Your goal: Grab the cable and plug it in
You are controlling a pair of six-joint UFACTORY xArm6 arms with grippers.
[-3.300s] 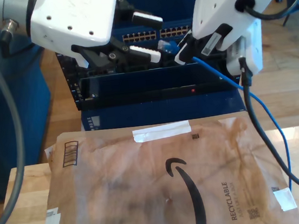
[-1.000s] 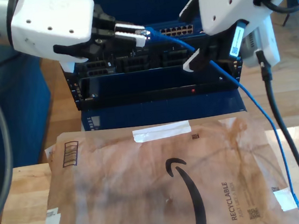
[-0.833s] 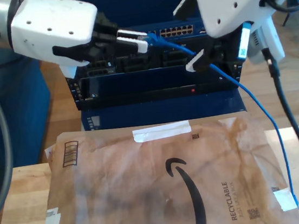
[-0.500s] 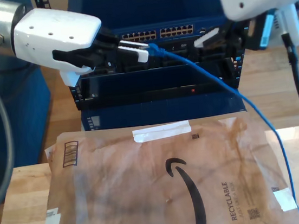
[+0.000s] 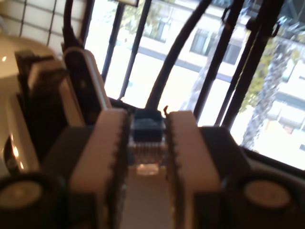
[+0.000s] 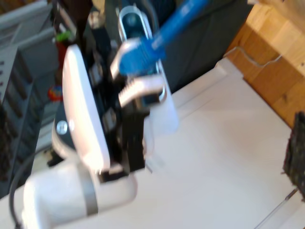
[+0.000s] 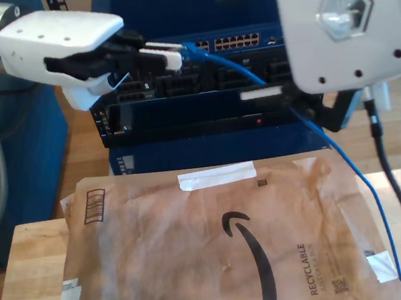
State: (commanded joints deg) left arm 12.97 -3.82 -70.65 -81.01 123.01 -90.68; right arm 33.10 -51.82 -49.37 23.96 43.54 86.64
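Pinching the cable (image 7: 266, 87) plug, my first gripper (image 7: 167, 55) hovers before the rack (image 7: 210, 112); my second gripper's (image 7: 252, 37) jaws spread empty.

Exterior view: even, bright daylight; soft shadows; the brown paper mailer (image 7: 219, 243) is sharp, while the near white arm housing (image 7: 349, 18) above it is soft. First wrist view: strong backlight from the windows (image 5: 157, 47) overexposes the background; the near tool pads (image 5: 112, 157) are blurred. Second wrist view: motion blur throughout; the blue cable (image 6: 162, 36) is smeared.
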